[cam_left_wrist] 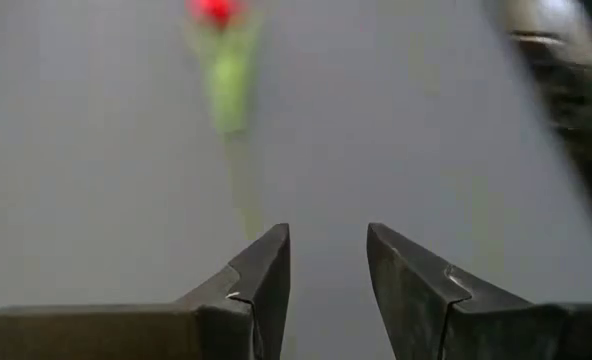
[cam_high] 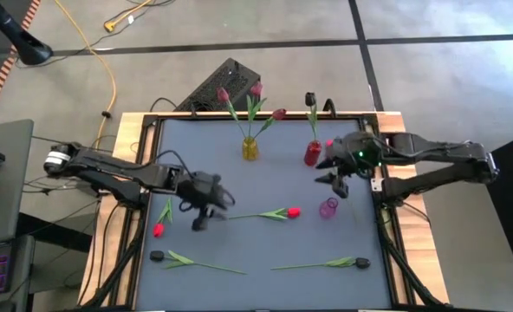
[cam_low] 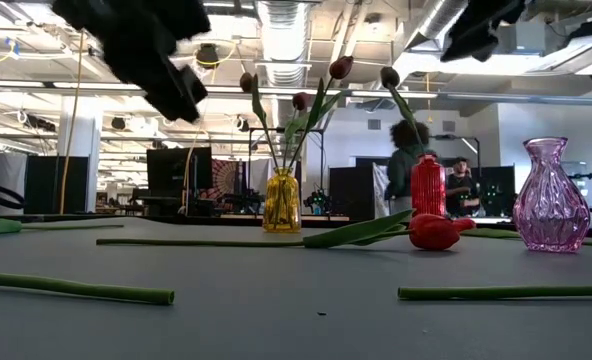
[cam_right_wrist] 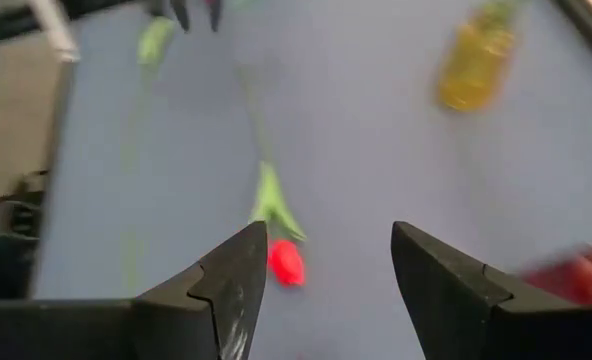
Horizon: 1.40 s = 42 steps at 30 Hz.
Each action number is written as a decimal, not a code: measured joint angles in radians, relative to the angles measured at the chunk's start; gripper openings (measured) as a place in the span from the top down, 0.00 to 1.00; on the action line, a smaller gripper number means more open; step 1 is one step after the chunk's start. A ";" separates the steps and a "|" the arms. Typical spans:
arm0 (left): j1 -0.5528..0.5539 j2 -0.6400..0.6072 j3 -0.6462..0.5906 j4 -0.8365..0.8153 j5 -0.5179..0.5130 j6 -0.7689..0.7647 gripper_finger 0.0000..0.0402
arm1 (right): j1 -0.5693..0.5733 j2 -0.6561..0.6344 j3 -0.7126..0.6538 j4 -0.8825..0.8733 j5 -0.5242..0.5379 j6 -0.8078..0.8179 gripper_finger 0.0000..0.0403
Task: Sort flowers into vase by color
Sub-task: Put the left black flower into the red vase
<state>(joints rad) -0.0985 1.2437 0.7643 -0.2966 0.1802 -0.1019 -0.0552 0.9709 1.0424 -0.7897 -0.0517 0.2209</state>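
a: nearest the low camera, two green stems lying flat on the table, belonging to the black tulip at front left and the black tulip at front right.
b: also loose: red tulip in the middle, red tulip at the left edge, red tulip by the right gripper.
a: already sorted, apparently: three maroon-pink heads standing in the yellow vase, one dark head in the red vase. nothing visible in the pink vase.
b: so roughly half done, five stems left to place, by the look of it.
a: and the tools?
b: left gripper hanging above the table between the left and middle red tulips, fingers parted a little, nothing between them.
a: right gripper poised just beside the red vase, jaws spread wide and empty, facing the middle red tulip in its wrist view. touching nothing.
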 joint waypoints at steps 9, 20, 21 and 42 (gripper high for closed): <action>-0.159 0.028 0.000 0.003 -0.073 -0.082 0.69 | 0.266 0.151 0.000 0.250 0.032 0.052 0.41; -0.260 0.026 0.000 -0.013 -0.199 -0.155 0.69 | 0.432 0.443 0.000 0.652 0.032 0.045 0.41; -0.269 0.026 0.000 -0.012 -0.188 -0.162 0.69 | 0.441 0.464 0.000 0.689 0.032 0.052 0.41; -0.679 0.077 0.001 0.154 -0.384 -0.379 0.69 | 0.582 0.804 0.294 0.758 0.116 0.190 0.41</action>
<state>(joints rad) -0.7780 1.3205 0.7654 -0.1431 -0.2033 -0.4812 0.5269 1.7754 1.3369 -0.0313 0.0640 0.4110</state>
